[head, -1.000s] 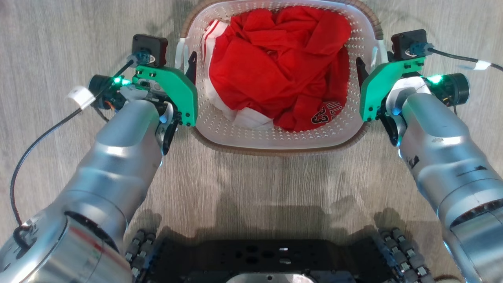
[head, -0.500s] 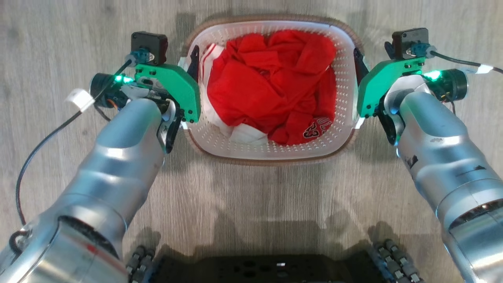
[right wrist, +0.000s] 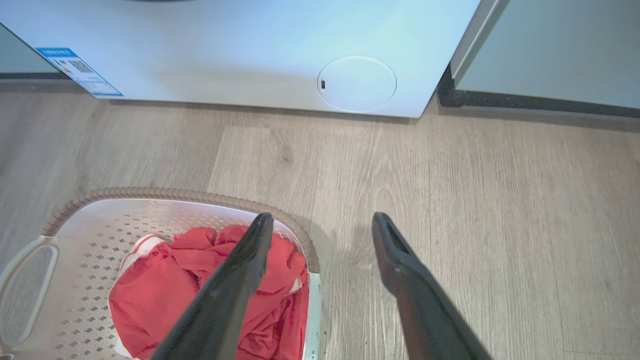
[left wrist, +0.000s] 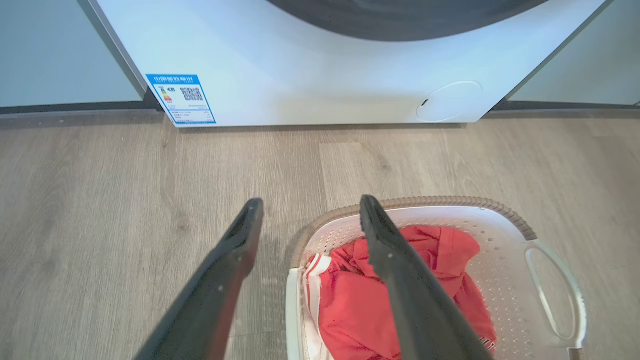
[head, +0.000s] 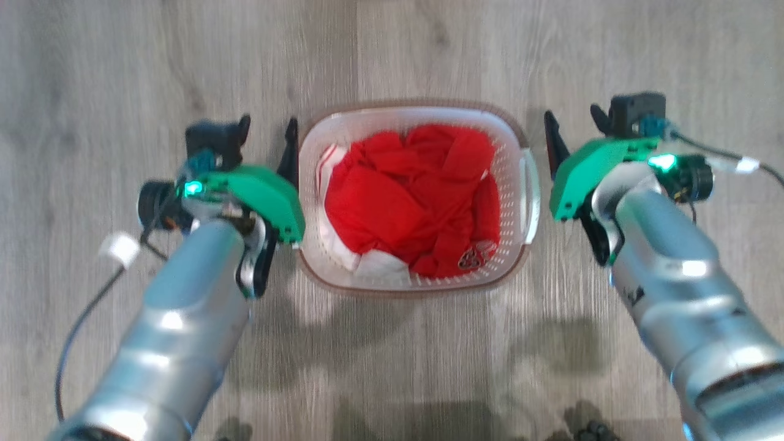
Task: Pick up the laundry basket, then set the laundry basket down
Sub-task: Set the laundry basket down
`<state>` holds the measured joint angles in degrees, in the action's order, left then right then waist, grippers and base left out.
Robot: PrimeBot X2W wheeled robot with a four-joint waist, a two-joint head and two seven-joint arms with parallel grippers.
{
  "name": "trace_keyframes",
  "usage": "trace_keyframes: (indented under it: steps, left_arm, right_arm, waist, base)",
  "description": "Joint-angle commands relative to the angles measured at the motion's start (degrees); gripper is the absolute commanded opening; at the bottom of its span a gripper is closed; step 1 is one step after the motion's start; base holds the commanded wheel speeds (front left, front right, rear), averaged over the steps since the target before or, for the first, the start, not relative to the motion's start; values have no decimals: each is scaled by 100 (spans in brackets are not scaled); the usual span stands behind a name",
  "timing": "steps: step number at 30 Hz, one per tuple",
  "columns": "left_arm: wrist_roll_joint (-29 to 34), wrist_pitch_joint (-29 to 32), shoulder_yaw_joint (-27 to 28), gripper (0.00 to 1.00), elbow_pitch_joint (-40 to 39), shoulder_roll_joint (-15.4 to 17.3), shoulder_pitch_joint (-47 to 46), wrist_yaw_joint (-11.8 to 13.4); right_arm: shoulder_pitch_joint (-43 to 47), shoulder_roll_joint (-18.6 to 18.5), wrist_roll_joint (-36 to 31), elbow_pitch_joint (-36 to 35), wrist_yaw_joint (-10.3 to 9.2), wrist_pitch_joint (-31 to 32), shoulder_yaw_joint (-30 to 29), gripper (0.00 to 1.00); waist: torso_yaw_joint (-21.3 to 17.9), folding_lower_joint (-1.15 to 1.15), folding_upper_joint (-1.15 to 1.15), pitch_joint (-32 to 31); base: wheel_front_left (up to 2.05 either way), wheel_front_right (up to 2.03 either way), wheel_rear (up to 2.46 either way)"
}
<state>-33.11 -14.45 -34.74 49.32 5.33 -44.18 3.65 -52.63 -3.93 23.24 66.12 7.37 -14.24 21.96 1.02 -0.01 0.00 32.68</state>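
Observation:
The laundry basket is white and perforated with a brown rim, and it stands on the wood floor holding red clothes. My left gripper hovers open by its left side, and my right gripper hovers open off its right side. Both are raised above the rim and touch nothing. In the left wrist view only the right finger of the left gripper overlaps the basket. In the right wrist view only the left finger of the right gripper overlaps the basket.
A white washer stands on the floor beyond the basket, also seen as the washer in the right wrist view. Pale cabinet fronts flank it. Bare wood floor surrounds the basket.
The head camera has risen and the robot's base has left the view. The basket now looks smaller and lower under the grippers. Their fingers, earlier at the side handles, stand clear of them.

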Motion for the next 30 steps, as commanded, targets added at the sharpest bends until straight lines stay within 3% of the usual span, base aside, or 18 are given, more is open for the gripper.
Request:
trace_keyframes:
  steps: [1,13,30]
  left_arm:
    - [223,-54,392,100,-346,177,356,46]
    - [1497,-54,1553,100,-1888,101,2167,-133]
    - [2212,-54,2639,100,-3949,-184,4193,-193]
  right_arm:
    - [514,105,-125,-348,12,-74,-98,100]
    - [2240,105,-427,-2022,12,-75,-821,100]
    - [3962,105,-762,-4123,12,-75,-1150,100]
  waist:
    - [-71,1,0,-533]
    - [-162,1,0,-1794]
    - [-213,1,0,-2764]
  base:
    - [0,0,0]
    - [0,0,0]
    - [0,0,0]
